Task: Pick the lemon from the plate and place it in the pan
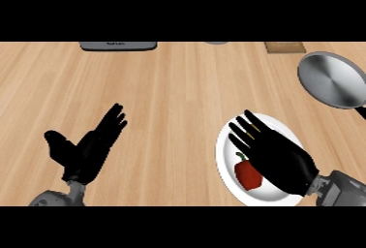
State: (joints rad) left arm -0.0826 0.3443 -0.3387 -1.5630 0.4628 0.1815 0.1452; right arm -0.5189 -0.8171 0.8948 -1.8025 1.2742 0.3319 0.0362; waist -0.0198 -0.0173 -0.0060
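A white plate (277,123) lies on the wooden counter at the lower right. My right hand (280,157) hovers over it, open, fingers straight and pointing up-left. A sliver of yellow, the lemon (255,129), shows between those fingers; most of it is hidden under the hand. A red bell pepper (248,175) sits on the plate's lower part, beside the palm. The grey pan (330,78) is at the upper right, its handle running off the right edge. My left hand (89,147) rests open at the lower left, fingers up.
A dark grey flat object (118,46) lies at the counter's far edge, upper left. A brown block (284,47) and a small grey thing (216,42) sit at the far edge near the pan. Bare wood spans the middle.
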